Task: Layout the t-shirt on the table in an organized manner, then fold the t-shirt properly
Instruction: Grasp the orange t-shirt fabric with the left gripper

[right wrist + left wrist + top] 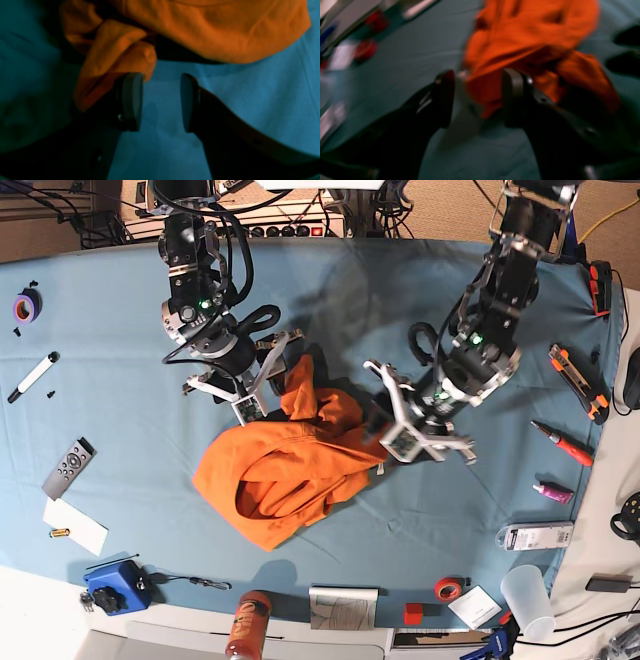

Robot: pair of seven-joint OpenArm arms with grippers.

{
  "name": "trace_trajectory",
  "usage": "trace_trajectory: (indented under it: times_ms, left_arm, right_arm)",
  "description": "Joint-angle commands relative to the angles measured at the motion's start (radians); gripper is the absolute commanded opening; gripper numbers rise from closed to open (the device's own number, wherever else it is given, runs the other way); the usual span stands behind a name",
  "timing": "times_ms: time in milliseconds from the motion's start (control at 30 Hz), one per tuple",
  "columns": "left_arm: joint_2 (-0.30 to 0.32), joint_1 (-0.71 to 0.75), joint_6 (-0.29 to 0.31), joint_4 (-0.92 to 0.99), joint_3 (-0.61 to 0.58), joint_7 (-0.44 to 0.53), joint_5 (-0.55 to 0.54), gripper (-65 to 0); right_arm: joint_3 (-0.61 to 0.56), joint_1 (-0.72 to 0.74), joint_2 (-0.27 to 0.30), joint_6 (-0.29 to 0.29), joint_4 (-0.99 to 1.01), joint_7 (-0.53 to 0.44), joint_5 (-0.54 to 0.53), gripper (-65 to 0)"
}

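Robot workspace, two arms (205, 300), scattered tools (565, 442)

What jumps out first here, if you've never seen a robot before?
The bright orange shirt, crumpled in the middle of the blue table. Then the two black arms reaching in above it, their grippers open: the left by its edge with the white tag, the right by its opposite side.

Shows table (130, 400) under blue-teal cloth | bears crumpled t-shirt (290, 470), centre | remote (68, 468), 9 o'clock | tape roll (27, 305), 10 | screwdriver (562, 442), 3
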State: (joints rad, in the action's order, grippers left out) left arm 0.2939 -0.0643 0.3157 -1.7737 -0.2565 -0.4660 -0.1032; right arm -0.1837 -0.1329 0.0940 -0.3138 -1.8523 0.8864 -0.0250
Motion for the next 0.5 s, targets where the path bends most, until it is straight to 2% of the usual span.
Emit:
trace_trajectory:
  times_ms: [0,67,133,300,367,467]
  left_arm:
    - [0.002,-0.036,0.002,0.013,-0.008,0.018,-0.005,-33.8]
    - [0.002,-0.080,0.026,0.077,-0.039,0.018,-0.005,-33.8]
    - [0.002,-0.119,0.022,0.133,-0.066,0.018,-0.002,-33.8]
    - [0.003,-0.182,-0.064,0.183,-0.074,0.018,0.008,-33.8]
    - [0.003,-0.196,-0.043,0.185,-0.074,0.016,0.007,-33.8]
    - [0.003,-0.200,0.029,0.185,-0.074,0.013,0.007,-33.8]
  right_arm:
    - [0.002,0.013,0.000,-0.001,-0.018,-0.021,-0.007,-40.1]
    - [0.002,0.014,0.000,-0.001,-0.018,-0.023,-0.008,-40.1]
    - [0.002,0.014,0.000,-0.001,-0.019,-0.026,-0.008,-40.1]
    - [0.002,0.013,0.000,-0.001,-0.019,-0.023,-0.008,-40.1]
    - [0.002,0.014,0.000,-0.001,-0.019,-0.023,-0.008,-40.1]
    - [0.002,0.014,0.000,-0.001,-0.019,-0.022,-0.007,-40.1]
